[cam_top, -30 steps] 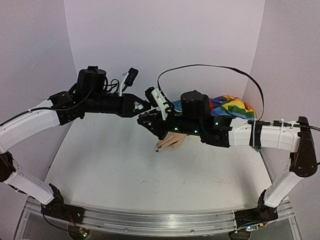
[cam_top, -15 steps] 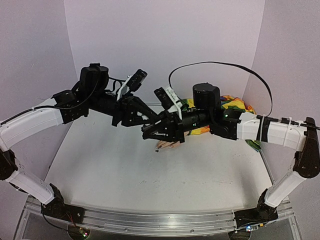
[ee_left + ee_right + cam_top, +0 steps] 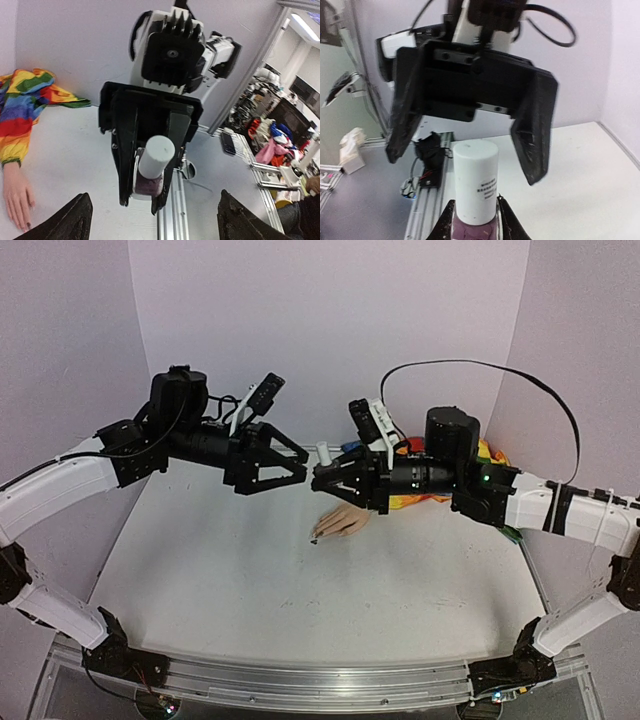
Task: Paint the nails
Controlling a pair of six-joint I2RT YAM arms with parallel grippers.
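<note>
Grips the bottle (image 3: 148, 184) by its body in the clenched right end effector (image 3: 145, 197), mid-frame in the overhead view, above the surface (image 3: 220, 580). Points its white cap (image 3: 476, 182) at the left end effector (image 3: 300, 466), spread wide, grasping nothing, just left of the cap. Finds the nails (image 3: 316, 536) on the hand (image 3: 342, 522) lying flat on the surface just below centre, one dark, beneath both end effectors. Risks, by judgement, closing off-centre on the cap and slipping, or twisting the bottle loose and spilling polish onto hand and sleeve (image 3: 488, 453).
</note>
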